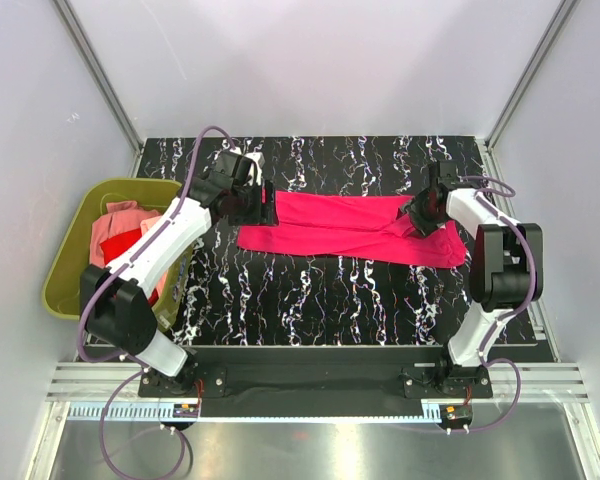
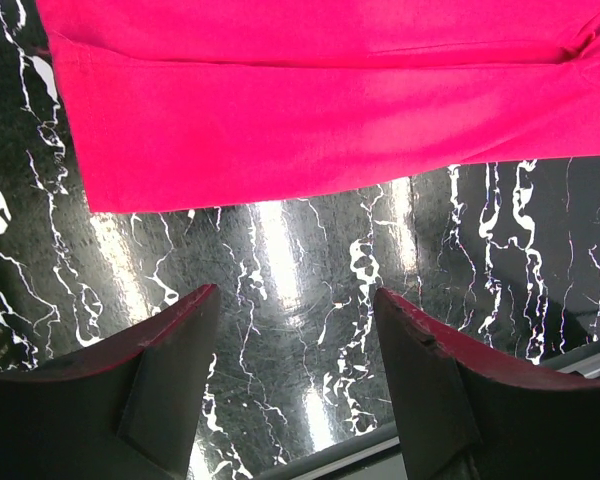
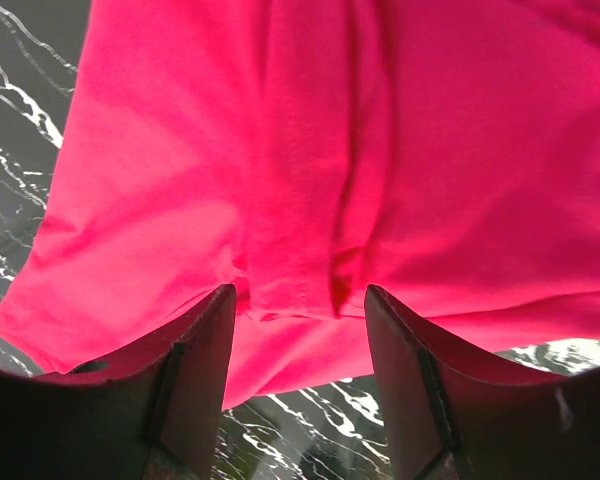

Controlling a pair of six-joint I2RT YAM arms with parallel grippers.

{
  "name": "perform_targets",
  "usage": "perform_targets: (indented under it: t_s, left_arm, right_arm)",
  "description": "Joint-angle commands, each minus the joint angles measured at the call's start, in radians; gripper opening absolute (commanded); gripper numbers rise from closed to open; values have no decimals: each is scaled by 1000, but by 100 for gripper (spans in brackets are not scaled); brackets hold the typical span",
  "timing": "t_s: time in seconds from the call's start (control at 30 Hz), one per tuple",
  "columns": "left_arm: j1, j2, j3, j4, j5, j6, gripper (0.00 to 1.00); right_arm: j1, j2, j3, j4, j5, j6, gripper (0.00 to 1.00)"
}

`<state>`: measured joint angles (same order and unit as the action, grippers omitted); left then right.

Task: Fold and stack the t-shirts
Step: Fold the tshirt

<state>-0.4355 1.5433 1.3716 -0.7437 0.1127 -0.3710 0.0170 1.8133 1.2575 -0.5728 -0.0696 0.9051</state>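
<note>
Just ahead of left gripper [image 2: 295,295], magenta t-shirt [image 2: 310,110] hem.

The setting is a robotics laboratory test cell. Plain white panels [image 1: 310,60] enclose the black marble-patterned worktable [image 1: 310,300] on three sides, framed by aluminium extrusion posts [image 1: 100,75]. The left arm [image 1: 165,245] and right arm [image 1: 500,260] are bolted to a black base plate [image 1: 320,365] mounted over slotted aluminium rails [image 1: 570,382].
</note>
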Motion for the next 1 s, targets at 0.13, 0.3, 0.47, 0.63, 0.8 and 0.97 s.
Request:
perform_targets:
  t_s: [0.13, 0.3, 0.47, 0.63, 0.8, 0.97]
  left_arm:
    - [3, -37, 3, 44, 22, 20, 68]
    - [3, -34, -3, 43, 4, 21, 68]
    - [3, -32, -16, 46, -1, 18, 68]
    - [3, -35, -32, 55, -16, 18, 68]
    - [3, -19, -34, 63, 5, 14, 68]
    - [3, -17, -34, 63, 7, 10, 68]
  right_arm:
    - [23, 24, 33, 56, 25, 43, 60]
    - [24, 60, 77, 94, 28, 25, 56]
    - [28, 121, 144, 241, -54, 11, 51]
    - [43, 168, 313, 225, -147, -87, 50]
    - [46, 141, 356, 88, -145, -215, 52]
    - [46, 83, 321, -104, 45, -187, 49]
